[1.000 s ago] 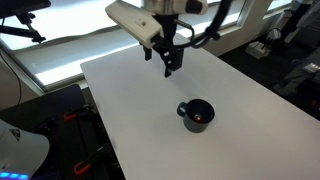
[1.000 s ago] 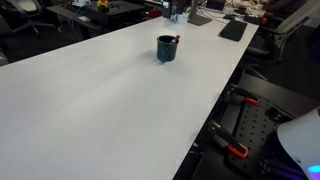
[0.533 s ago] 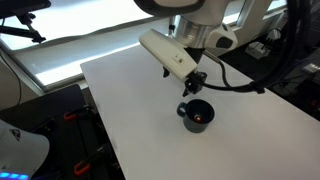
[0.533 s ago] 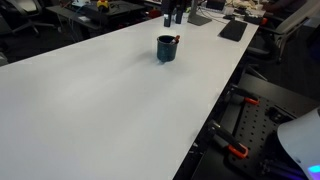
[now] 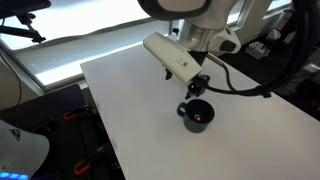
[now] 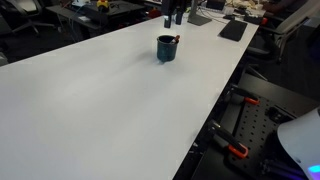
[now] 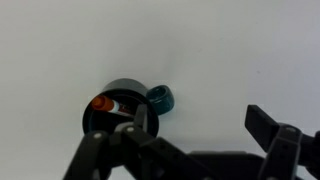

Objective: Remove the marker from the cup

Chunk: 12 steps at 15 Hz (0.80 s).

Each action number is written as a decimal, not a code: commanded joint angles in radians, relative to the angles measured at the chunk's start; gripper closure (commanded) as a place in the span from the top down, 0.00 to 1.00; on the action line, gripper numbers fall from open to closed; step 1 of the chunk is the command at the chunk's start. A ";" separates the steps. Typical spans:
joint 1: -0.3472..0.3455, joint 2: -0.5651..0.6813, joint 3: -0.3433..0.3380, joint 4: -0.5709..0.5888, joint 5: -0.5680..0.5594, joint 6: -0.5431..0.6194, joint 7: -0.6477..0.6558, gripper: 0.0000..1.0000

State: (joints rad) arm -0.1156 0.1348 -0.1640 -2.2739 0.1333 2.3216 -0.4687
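Since a second ago your arm has dropped from the frame's top to just above the cup [image 5: 189, 112], right of centre. Your gripper [image 5: 196, 89] hangs there, fingers apart, empty. The marker [image 7: 100, 102] sits inside the cup. Nothing is removed yet; grasp and lift remain.

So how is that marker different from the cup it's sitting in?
Colour: the marker is red-orange, the cup dark, almost black.
Shape: the marker is a thin stick, the cup round with a loop handle on its side.
Pose: the cup stands upright on the white table, while the marker leans inside it, one end reaching just past the rim.
Both are small.
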 commanded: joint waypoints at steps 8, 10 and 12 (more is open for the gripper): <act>-0.111 0.180 0.026 0.183 -0.054 -0.021 0.005 1.00; -0.110 0.178 0.029 0.183 -0.053 -0.021 0.005 1.00; -0.107 0.182 0.029 0.186 -0.063 -0.022 0.018 1.00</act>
State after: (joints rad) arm -0.2057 0.3131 -0.1504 -2.0922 0.0900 2.3030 -0.4703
